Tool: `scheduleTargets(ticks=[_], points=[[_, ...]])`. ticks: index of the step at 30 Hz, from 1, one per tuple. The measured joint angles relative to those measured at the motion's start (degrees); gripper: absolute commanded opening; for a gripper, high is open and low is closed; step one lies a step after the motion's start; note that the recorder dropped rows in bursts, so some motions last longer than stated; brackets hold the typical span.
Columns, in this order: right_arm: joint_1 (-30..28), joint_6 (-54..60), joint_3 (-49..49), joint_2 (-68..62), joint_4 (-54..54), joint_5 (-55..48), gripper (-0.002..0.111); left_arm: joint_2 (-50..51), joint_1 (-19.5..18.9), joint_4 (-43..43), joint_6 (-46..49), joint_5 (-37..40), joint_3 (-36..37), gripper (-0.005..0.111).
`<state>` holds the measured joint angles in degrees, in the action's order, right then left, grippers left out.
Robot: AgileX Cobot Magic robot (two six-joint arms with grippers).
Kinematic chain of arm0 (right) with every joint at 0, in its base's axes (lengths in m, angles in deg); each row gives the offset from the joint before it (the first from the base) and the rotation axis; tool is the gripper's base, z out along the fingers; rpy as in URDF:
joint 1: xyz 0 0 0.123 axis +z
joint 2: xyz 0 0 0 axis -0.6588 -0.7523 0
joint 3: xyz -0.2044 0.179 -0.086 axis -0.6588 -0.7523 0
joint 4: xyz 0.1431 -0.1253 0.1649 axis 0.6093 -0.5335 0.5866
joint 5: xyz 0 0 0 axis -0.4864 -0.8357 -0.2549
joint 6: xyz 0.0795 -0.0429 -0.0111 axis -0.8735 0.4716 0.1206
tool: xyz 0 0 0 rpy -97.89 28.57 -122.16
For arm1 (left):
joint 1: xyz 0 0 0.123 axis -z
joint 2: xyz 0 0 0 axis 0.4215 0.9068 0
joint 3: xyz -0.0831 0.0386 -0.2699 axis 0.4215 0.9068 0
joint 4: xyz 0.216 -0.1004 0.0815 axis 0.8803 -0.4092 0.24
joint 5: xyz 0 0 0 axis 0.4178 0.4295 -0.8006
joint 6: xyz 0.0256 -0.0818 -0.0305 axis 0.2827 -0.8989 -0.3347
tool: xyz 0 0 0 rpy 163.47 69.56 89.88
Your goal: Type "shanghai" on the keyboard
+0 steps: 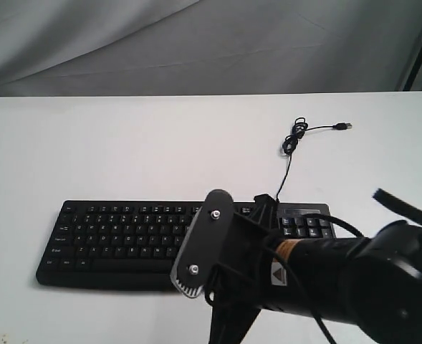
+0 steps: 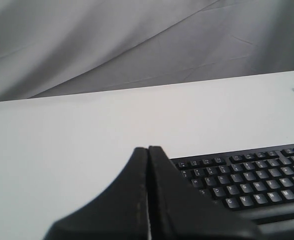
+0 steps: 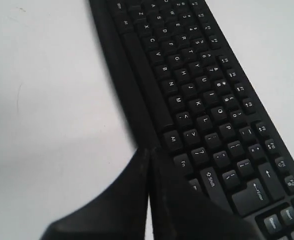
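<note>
Jaws pressed together on both arms, nothing held. Right gripper (image 3: 148,152) makes a single blunt tip; left gripper (image 2: 147,150) likewise.

- keyboard (image 1: 117,240) lies flat on the white table (image 1: 125,143), toward 6 o'clock of the tabletop in the exterior view. Its cable (image 1: 289,154) trails off toward 1 o'clock, with the plug (image 1: 345,126) loose on the table.
- Right arm covers the keyboard's 3 o'clock end. Its tip sits over the front rim, beside the Alt key (image 3: 172,138) at the end of the space bar (image 3: 147,85). Contact or hover: hover.
- Left tip is off the keyboard's 9 o'clock end, above bare table.

Judgement: a positioning step between keystrokes; no screen, so how many letters are done is unknown. Next move calls for carrying the right tip from the rim toward 12 o'clock onto the letter rows, centring it on one cap, then pressing straight down without clipping neighbours.
</note>
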<state>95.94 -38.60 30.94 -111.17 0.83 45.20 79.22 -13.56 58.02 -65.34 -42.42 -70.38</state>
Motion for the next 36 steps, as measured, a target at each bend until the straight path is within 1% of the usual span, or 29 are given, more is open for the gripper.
scheduleTargets(ticks=[6, 11, 13, 16, 19, 25, 27, 30, 33, 36], points=[[0.04, 0.00, -5.49, 10.41, 0.00, 0.88, 0.000, 0.00, 0.00, 0.00, 0.00, 0.00, 0.00, 0.000], [-0.11, 0.00, -11.51, 22.56, 0.00, 1.46, 0.000, 0.00, 0.00, 0.00, 0.00, 0.00, 0.00, 0.000], [-0.83, 0.00, -13.59, 27.01, 0.00, 1.47, 0.000, 0.00, 0.00, 0.00, 0.00, 0.00, 0.00, 0.000], [-3.87, 1.58, -16.50, 34.32, -0.40, 1.59, 0.000, 0.00, 0.00, 0.00, 0.00, 0.00, 0.00, 0.000], [-9.67, 4.16, -19.59, 42.53, -1.43, 1.59, 0.000, 0.00, 0.00, 0.00, 0.00, 0.00, 0.00, 0.000], [-23.67, 5.36, -25.12, 59.34, -1.64, 0.52, 0.000, 0.00, 0.00, 0.00, 0.00, 0.00, 0.00, 0.000], [-30.42, 4.91, -26.33, 65.45, -0.84, -2.47, 0.000, 0.00, 0.00, 0.00, 0.00, 0.00, 0.00, 0.000], [-39.77, 4.55, -27.65, 72.98, 3.67, -7.31, 0.000, 0.00, 0.00, 0.00, 0.00, 0.00, 0.00, 0.000], [-44.00, 4.55, -28.32, 76.92, 5.89, -9.46, 0.000, 0.00, 0.00, 0.00, 0.00, 0.00, 0.00, 0.000], [-44.94, 4.44, -28.32, 78.16, 6.69, -10.24, 0.000, 0.00, 0.00, 0.00, 0.00, 0.00, 0.00, 0.000]])
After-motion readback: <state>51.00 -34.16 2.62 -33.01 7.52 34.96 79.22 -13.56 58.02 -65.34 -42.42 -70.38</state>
